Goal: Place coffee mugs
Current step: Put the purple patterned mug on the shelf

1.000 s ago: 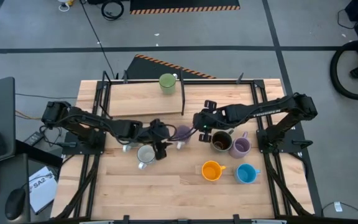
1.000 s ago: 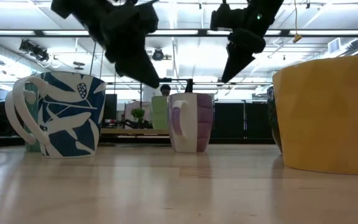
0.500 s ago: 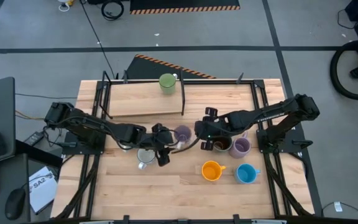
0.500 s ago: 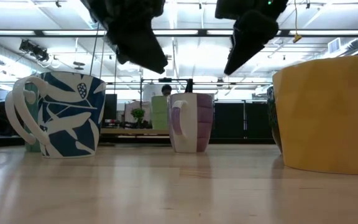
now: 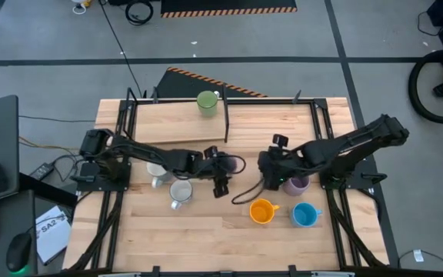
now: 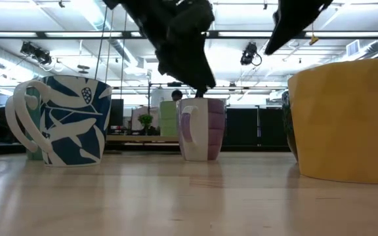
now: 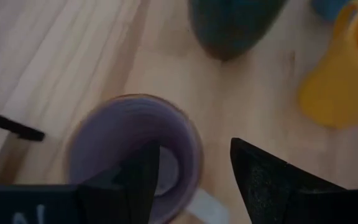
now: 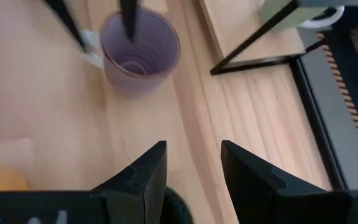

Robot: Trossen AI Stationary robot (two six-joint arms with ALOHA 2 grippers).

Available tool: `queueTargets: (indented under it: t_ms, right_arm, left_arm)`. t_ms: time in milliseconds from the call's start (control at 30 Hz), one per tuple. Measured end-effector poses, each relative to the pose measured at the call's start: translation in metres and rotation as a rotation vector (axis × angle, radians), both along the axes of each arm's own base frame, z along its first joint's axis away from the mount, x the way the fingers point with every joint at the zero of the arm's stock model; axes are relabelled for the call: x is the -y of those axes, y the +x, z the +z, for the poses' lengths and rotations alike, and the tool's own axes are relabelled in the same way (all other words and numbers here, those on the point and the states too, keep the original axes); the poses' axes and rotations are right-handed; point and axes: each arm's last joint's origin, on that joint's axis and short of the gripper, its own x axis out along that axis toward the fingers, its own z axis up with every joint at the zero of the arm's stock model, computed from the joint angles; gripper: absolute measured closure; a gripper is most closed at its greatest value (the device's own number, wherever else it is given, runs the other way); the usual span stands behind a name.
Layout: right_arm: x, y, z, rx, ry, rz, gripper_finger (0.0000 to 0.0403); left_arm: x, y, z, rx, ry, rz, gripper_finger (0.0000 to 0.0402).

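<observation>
A lilac mug (image 7: 132, 152) stands upright on the wooden table near its middle. My left gripper (image 7: 194, 180) hovers open at its rim, with one finger (image 7: 143, 180) over the mouth and the other (image 7: 260, 180) outside the wall. In the low view its tip (image 6: 204, 88) reaches down to the rim of the lilac mug (image 6: 202, 128). My right gripper (image 8: 194, 177) is open above the dark brown mug (image 7: 235, 25), right of centre (image 5: 271, 173). An orange mug (image 5: 261, 210), a blue mug (image 5: 304, 215) and a second lilac mug (image 5: 298, 183) stand nearby. My left gripper comes at the lilac mug slanting down from the table's left, its fingers on either side of the rim (image 7: 194, 152) next to the handle. I cannot tell whether either finger touches the mug, which stands on its base.
Two white mugs (image 5: 156, 173) (image 5: 181, 192) stand left of centre, one with a blue leaf pattern (image 6: 64, 121). A green mug (image 5: 206, 101) sits on a raised board (image 5: 175, 123) with a black frame at the far side. A black cable (image 5: 244, 192) lies between the grippers.
My left gripper has gone toward the table's right and come over the lilac mug. My right gripper has drawn away from that mug toward the table's right and near edges, rising a little, and now stands over the dark brown mug. No mug has moved.
</observation>
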Motion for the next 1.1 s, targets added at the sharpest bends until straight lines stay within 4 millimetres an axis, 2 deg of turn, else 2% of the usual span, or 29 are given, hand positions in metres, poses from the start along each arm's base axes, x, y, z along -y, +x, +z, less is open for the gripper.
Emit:
queueTargets:
  t_ms: [100,267,500,767,967,1100]
  right_arm:
    - [-0.006,-0.005,0.005,0.041,0.005,0.003,0.0245]
    - [-0.013,-0.004,0.005,0.067,0.0,0.013,0.0245]
    - [-0.016,0.0,0.002,0.074,0.006,0.011,0.0245]
    - [-0.018,0.001,0.002,0.091,0.032,-0.008,0.0245]
    - [-0.023,-0.001,0.002,0.098,0.043,-0.001,0.0245]
    - [-0.024,-0.001,0.002,0.107,0.048,0.002,0.0245]
  left_arm:
    - [-0.007,0.006,-0.004,0.004,0.002,0.004,0.0199]
    - [-0.016,0.012,-0.015,-0.015,-0.092,-0.031,0.0208]
    - [-0.023,0.013,-0.02,-0.045,-0.054,-0.057,0.0227]
    - [-0.024,0.01,-0.023,-0.1,0.005,-0.139,0.0299]
    - [-0.028,0.008,-0.025,-0.143,-0.017,-0.254,0.0365]
    - [-0.033,0.002,-0.022,-0.182,-0.025,-0.351,0.0373]
